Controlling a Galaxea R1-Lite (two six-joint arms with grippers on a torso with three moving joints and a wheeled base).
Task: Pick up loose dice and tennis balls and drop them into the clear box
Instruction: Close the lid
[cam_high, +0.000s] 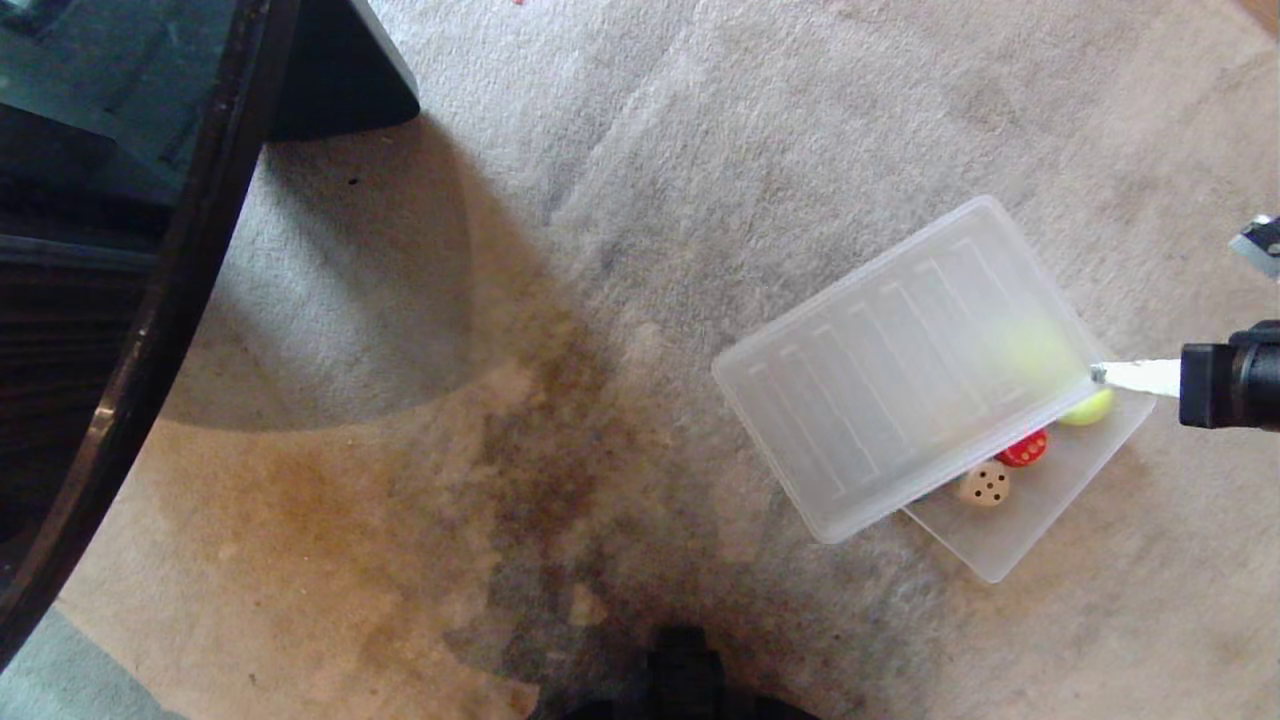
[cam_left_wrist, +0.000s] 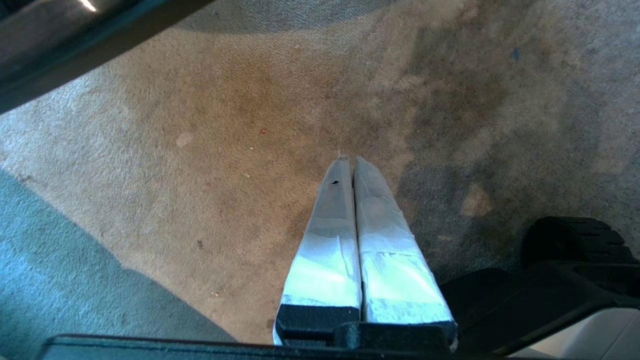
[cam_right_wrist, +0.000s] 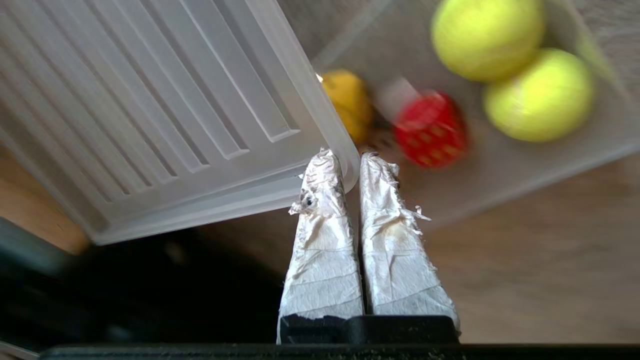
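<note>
My right gripper (cam_high: 1098, 375) (cam_right_wrist: 351, 156) is shut on the rim of a flat ribbed clear lid (cam_high: 900, 370) (cam_right_wrist: 150, 110). It holds the lid tilted over the clear box (cam_high: 1045, 505) (cam_right_wrist: 520, 167), which lies on the carpet. Inside the box lie two tennis balls (cam_right_wrist: 487, 37) (cam_right_wrist: 540, 95), a red die (cam_high: 1023, 448) (cam_right_wrist: 431, 129), a beige die (cam_high: 984, 484) and a yellow die (cam_right_wrist: 347, 102). In the head view one tennis ball (cam_high: 1088, 407) peeks out under the lid and the other shows faintly through it. My left gripper (cam_left_wrist: 348, 160) hangs shut and empty above bare carpet.
Dark curved furniture (cam_high: 150, 250) fills the left side of the head view. A black part of my base (cam_high: 680, 670) shows at the bottom edge. The carpet (cam_high: 450, 480) is stained brown between them and the box.
</note>
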